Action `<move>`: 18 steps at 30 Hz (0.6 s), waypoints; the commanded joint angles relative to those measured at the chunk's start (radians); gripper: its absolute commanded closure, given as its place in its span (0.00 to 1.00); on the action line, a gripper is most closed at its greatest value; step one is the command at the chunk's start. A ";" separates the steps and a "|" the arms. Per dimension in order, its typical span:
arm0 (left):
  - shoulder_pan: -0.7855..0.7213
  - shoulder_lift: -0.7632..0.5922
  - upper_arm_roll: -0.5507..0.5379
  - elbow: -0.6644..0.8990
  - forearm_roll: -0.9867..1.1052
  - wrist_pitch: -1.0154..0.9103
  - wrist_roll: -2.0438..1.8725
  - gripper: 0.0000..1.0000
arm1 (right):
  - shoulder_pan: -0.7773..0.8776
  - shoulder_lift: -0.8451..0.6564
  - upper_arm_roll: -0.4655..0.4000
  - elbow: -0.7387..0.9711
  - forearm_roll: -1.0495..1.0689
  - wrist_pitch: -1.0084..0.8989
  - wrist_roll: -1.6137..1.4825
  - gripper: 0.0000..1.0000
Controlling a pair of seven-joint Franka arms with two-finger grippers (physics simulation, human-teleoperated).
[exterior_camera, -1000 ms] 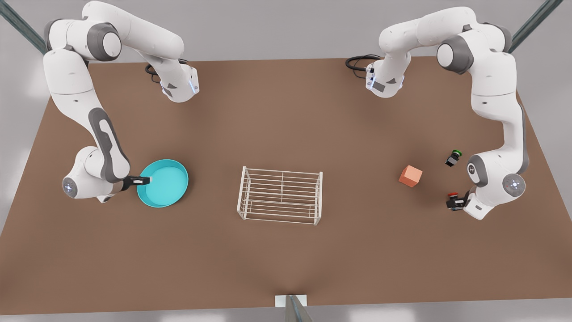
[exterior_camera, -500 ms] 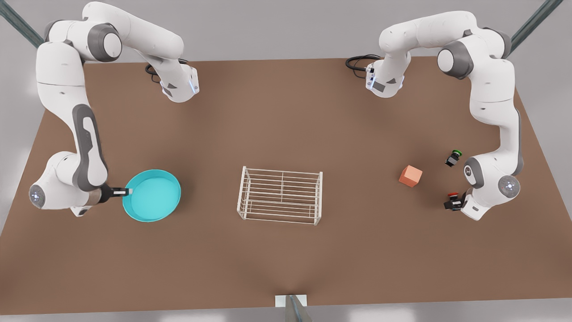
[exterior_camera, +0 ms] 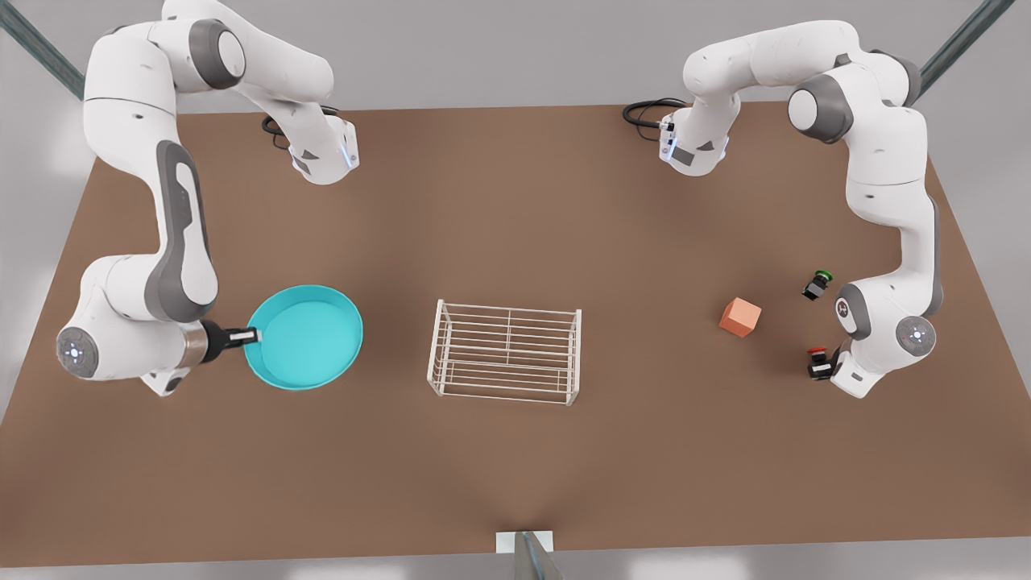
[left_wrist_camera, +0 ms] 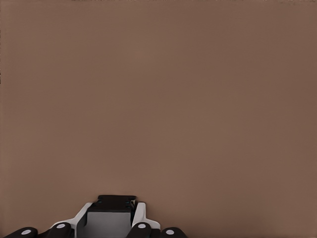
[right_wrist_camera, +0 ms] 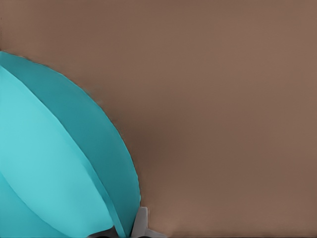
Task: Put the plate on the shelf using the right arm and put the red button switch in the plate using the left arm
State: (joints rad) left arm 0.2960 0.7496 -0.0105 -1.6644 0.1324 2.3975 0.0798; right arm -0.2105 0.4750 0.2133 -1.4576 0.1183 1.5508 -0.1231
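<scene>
Overhead, two white arms work over a brown table [exterior_camera: 515,467].
Right gripper [exterior_camera: 251,334] clamps the turquoise plate [exterior_camera: 310,338] by its rim, beside the shelf [exterior_camera: 506,352]; left gripper [exterior_camera: 830,367] pinches the red button switch [exterior_camera: 818,362] near an orange cube [exterior_camera: 740,316].

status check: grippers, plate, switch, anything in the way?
Right gripper shut on the plate rim, short of the shelf. Left gripper shut on the red button switch. Between plate and shelf, bare table.
</scene>
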 commanded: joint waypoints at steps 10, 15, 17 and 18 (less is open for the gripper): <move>-0.003 -0.056 -0.016 0.006 -0.045 -0.052 0.006 0.65 | 0.241 0.088 0.139 0.129 -0.012 0.101 0.815 0.81; -0.011 -0.119 -0.072 0.023 -0.085 -0.159 -0.081 0.65 | 0.324 0.120 0.138 0.146 -0.012 0.184 0.967 0.81; -0.017 -0.145 -0.109 0.044 -0.085 -0.227 -0.138 0.65 | 0.378 0.145 0.138 0.177 -0.012 0.238 1.068 0.81; -0.018 -0.154 -0.123 0.060 -0.083 -0.270 -0.166 0.65 | 0.396 0.159 0.136 0.177 -0.012 0.262 1.099 0.81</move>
State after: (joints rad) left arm 0.2793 0.6028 -0.1262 -1.6123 0.0762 2.2519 0.0045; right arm 0.1727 0.6262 0.3505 -1.2852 0.1097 1.7217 0.3977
